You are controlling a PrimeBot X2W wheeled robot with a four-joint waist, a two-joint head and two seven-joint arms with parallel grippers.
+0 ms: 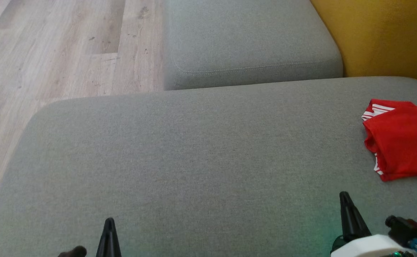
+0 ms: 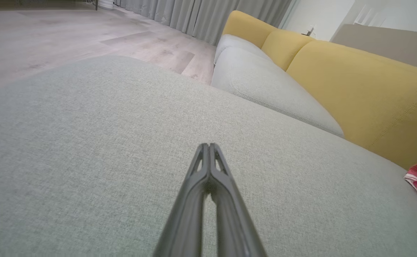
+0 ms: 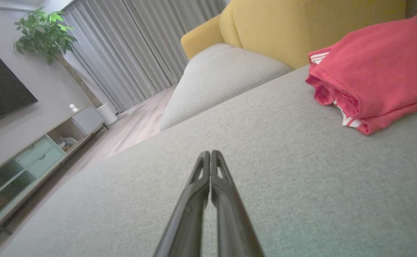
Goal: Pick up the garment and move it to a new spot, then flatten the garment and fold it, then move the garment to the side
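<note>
A wide grey seat cushion is seen, standing on a pale wooden floor and met at its far side by a second cushion of the same fabric. Near its right edge a folded red garment with white stripes is laid directly on the fabric.

Left hand low left, closed tight, empty, pointing forward. Right hand low right, closed tight, empty.

no readable text, no labels, no brand names, no numbers or signs
</note>
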